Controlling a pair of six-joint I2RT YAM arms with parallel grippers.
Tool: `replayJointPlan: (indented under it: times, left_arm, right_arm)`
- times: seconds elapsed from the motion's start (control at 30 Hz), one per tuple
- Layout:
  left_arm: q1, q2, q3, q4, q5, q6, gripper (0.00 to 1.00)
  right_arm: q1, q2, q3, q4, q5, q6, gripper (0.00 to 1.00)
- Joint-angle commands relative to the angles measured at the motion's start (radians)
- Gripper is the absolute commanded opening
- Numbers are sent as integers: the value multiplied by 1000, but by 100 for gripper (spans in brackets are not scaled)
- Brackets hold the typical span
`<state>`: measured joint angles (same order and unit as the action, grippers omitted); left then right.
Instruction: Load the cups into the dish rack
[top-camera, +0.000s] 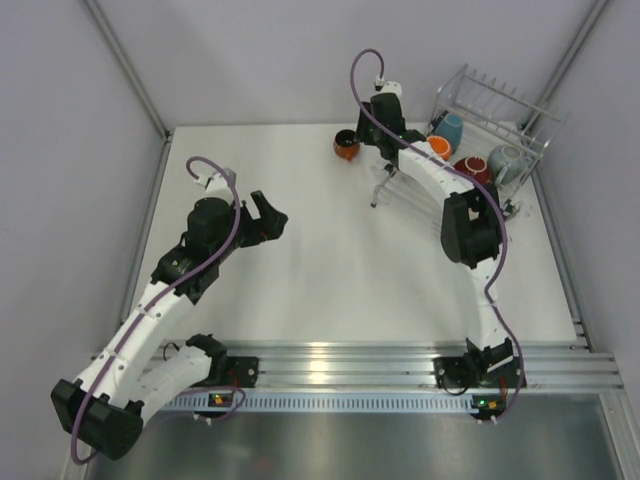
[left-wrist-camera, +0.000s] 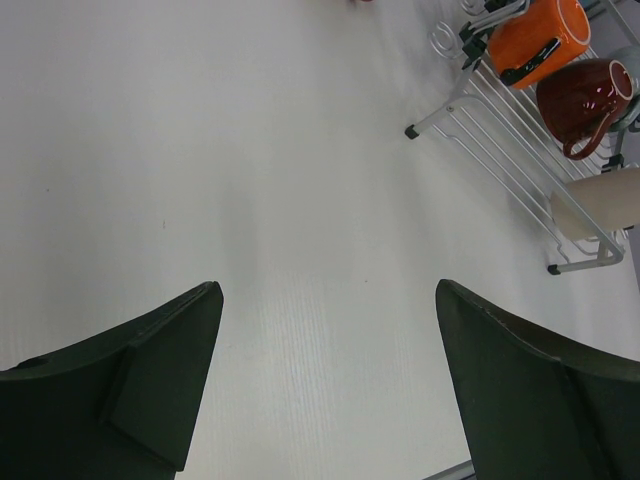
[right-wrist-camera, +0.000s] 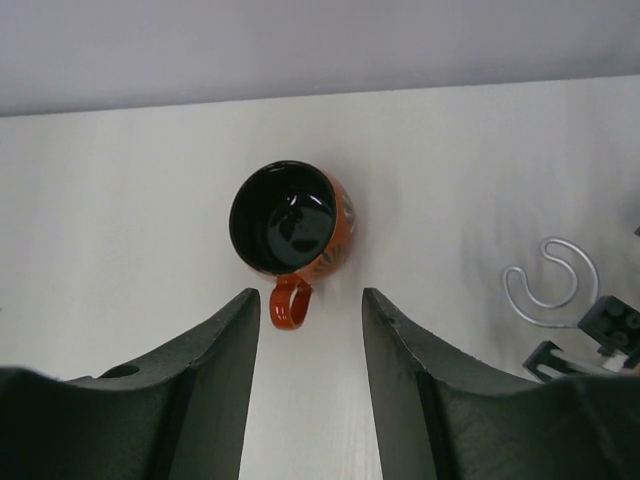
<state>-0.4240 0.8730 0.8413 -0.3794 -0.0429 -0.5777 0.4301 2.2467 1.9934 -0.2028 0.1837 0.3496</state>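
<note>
A dark-and-orange cup stands upright on the table, left of the dish rack. Its handle points at my right gripper, whose fingers stand apart just short of it with nothing between them. The handle sits close to the left fingertip. In the rack lie a light blue cup, an orange cup, a dark red mug, a grey mug and a beige tumbler. My left gripper hangs wide open over bare table.
The rack's wire base rests on feet at the table's far right, and a wire loop of it shows beside the right gripper. Grey walls close in the table at the back and both sides. A metal rail runs along the near edge.
</note>
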Motion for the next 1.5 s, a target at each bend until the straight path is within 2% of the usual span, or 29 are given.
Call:
replayJointPlan:
  times: [0.0, 0.07, 0.23, 0.3, 0.5, 1.13, 1.47]
  left_arm:
    - [2, -8, 1, -4, -12, -10, 93]
    - [4, -6, 2, -3, -14, -7, 93]
    - [2, -5, 10, -3, -20, 2, 93]
    - [4, -2, 12, -3, -18, 7, 93]
    - [2, 14, 10, -4, -22, 7, 93]
    - [4, 44, 36, -3, -23, 26, 93]
    - [2, 50, 45, -3, -22, 21, 93]
  right_arm:
    - [19, 48, 106, 91, 20, 66, 46]
    - [24, 57, 111, 98, -7, 57, 47]
    - [39, 60, 67, 131, -99, -113, 47]
    - [48, 60, 67, 99, -92, -173, 47]
    - [59, 82, 18, 95, -41, -215, 48]
    - [85, 188, 79, 80, -23, -216, 45]
    - [110, 214, 100, 94, 71, -225, 42]
